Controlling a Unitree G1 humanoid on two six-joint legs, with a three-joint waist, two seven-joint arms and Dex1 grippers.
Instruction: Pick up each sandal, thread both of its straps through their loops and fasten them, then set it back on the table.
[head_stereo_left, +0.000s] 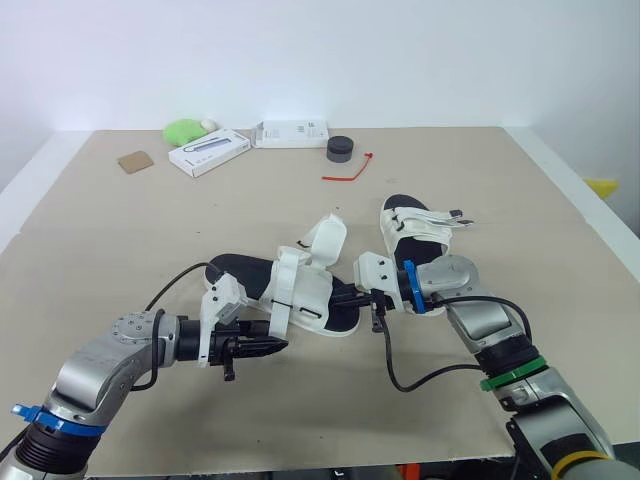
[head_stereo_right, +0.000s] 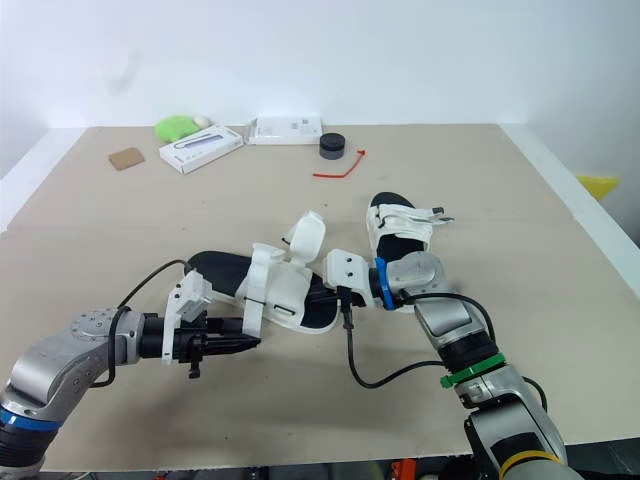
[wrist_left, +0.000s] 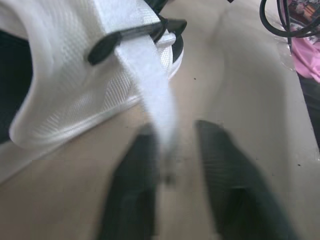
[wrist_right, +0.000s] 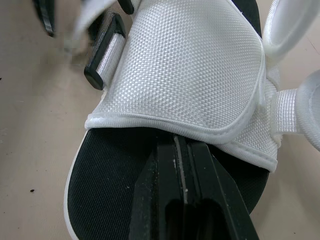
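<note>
- Two white sandals lie on the table (head_stereo_left: 120, 240). The near sandal (head_stereo_left: 300, 290) is at centre between both arms, and the far sandal (head_stereo_left: 412, 228) rests well behind the right arm.
- The right gripper (wrist_right: 176, 145) is clenched, with its fingers pressed together on the near sandal's black footbed at the edge of the white upper. We judge it is pinning the shoe down rather than holding anything.
- The front strap (wrist_left: 152, 85) already runs through its black loop (wrist_left: 107, 42), and its free end hangs out toward the left gripper (head_stereo_left: 282, 345).
- That gripper's fingers stand apart with the strap end between them. We see no clamp on it.
- The strap is not yet folded back and pressed down, so we judge the first fastening is only half done.
- The rear flap (head_stereo_left: 328, 238) stands upright and loose, so we think the second strap is yet to be threaded.
- The far sandal's straps lie across the foot, with one end poking out sideways. We cannot tell whether they are fastened.
</note>
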